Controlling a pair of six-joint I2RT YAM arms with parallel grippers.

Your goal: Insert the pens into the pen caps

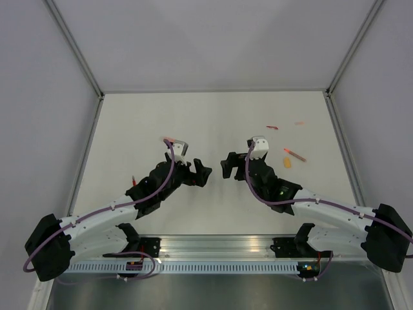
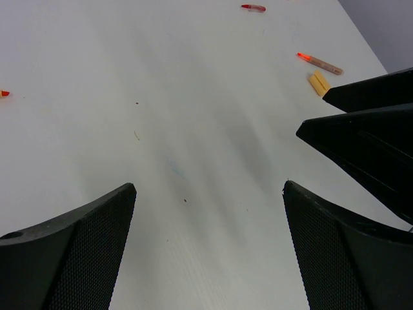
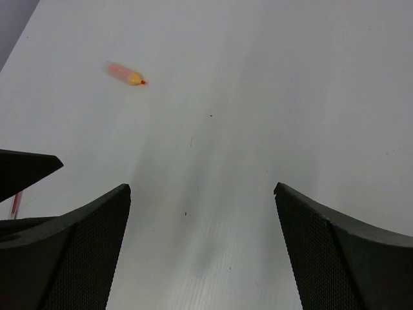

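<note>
As R gripper gapes, pen lies well right.

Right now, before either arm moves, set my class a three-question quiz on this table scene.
1. True or false: the left gripper and right gripper are both open and empty.
2. Pick one: the tan cap lies A) beside the red-tipped pen, B) between the left gripper's fingers, C) on top of an arm.
3. Short answer: whose fingers show at the right edge of the left wrist view?
Key: 1 true; 2 A; 3 the right gripper's.
</note>
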